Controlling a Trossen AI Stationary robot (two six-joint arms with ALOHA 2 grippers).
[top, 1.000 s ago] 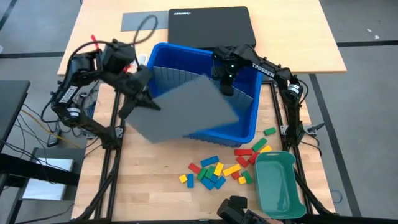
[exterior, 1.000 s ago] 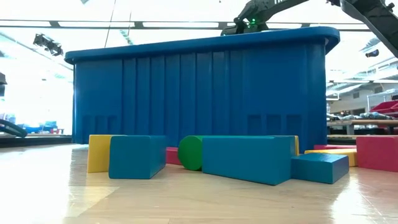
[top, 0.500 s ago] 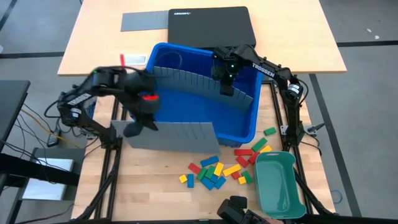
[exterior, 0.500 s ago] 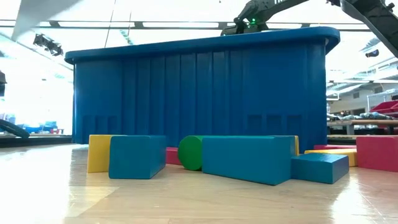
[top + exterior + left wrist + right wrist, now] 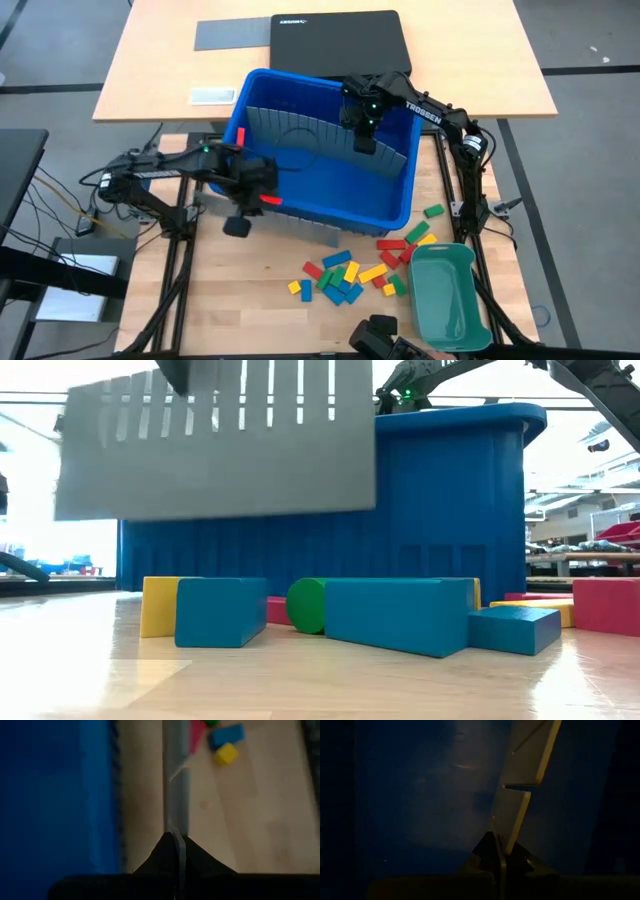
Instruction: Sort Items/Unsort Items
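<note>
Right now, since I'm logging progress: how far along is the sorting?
Done: nothing sorted; the toy blocks lie loose on the table, the teal tray holds none. In hand: left gripper pinches a grey slotted divider outside the blue bin; right gripper pinches a second divider inside it. Left: all the sorting.

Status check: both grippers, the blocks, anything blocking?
Left gripper shut on grey divider sheet, outside blue bin. Right gripper shut on second divider inside bin. Blocks loose on table, untouched.
</note>
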